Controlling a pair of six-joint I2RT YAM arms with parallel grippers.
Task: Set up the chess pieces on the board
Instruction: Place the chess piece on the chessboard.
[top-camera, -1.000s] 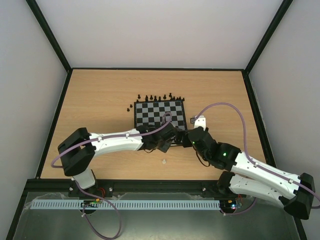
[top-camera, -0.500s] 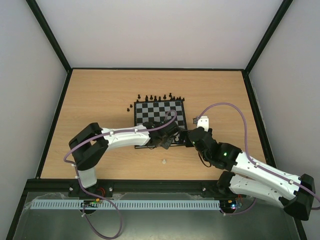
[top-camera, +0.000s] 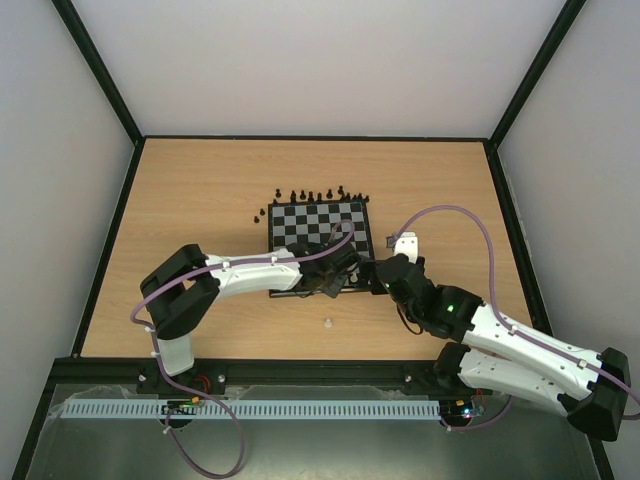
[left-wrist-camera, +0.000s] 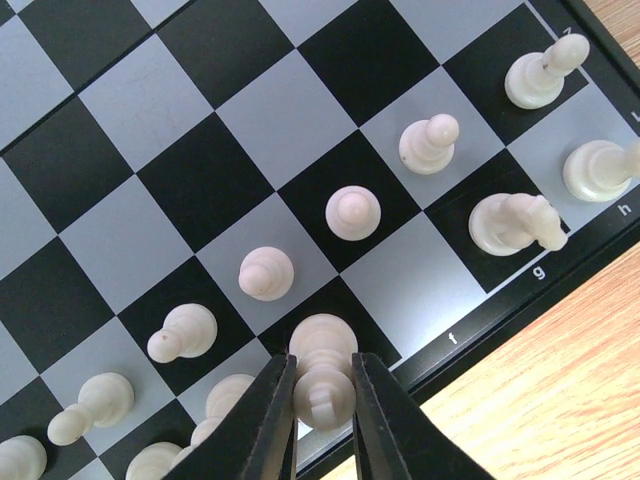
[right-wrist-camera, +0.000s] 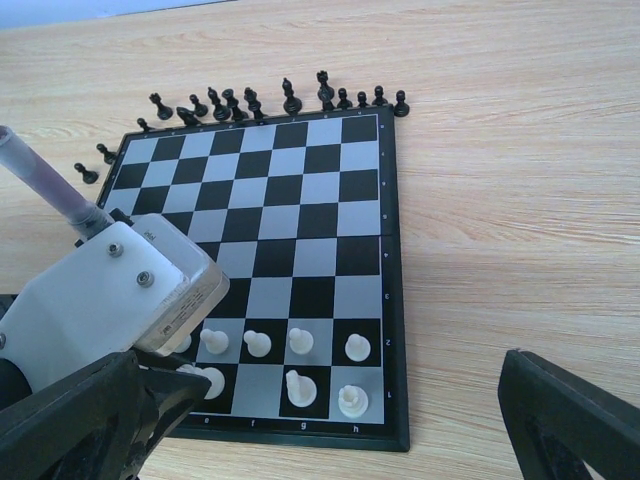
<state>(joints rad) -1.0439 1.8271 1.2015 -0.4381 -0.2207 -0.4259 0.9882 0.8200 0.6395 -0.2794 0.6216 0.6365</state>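
- Cream plastic fills the gap between the left fingers (left-wrist-camera: 272, 425). A single cream piece (left-wrist-camera: 322, 352) is clamped there by its upper part, with the jaws closed to little more than its width.
- The gripped piece is held over the nearest row of the board (left-wrist-camera: 200, 180), on the dark square just left of the one lettered f. Whether its base touches the square cannot be told.
- A diagonal line of cream pawns (left-wrist-camera: 352, 212) is seen on the next row, one to a square.
- A cream knight (left-wrist-camera: 515, 222) is found on the g square, and a cream end piece (left-wrist-camera: 598, 170) on the h square beside it.
- The right fingers (right-wrist-camera: 565, 420) are spread wide and nothing is held by them. They are kept high above the near edge of the board, with the white housing (right-wrist-camera: 110, 290) of the left arm close by on their left side.
- The black pieces (right-wrist-camera: 290, 100) are set off the board in a ragged line on the wood-grain tabletop (right-wrist-camera: 500, 150), just beyond the far edge. A few more are placed by the far left corner.
- From above, both arms are seen meeting at the near edge of the board. A small pale piece (top-camera: 327, 323) is left alone on the tabletop, nearer the arm bases and well apart from the board.
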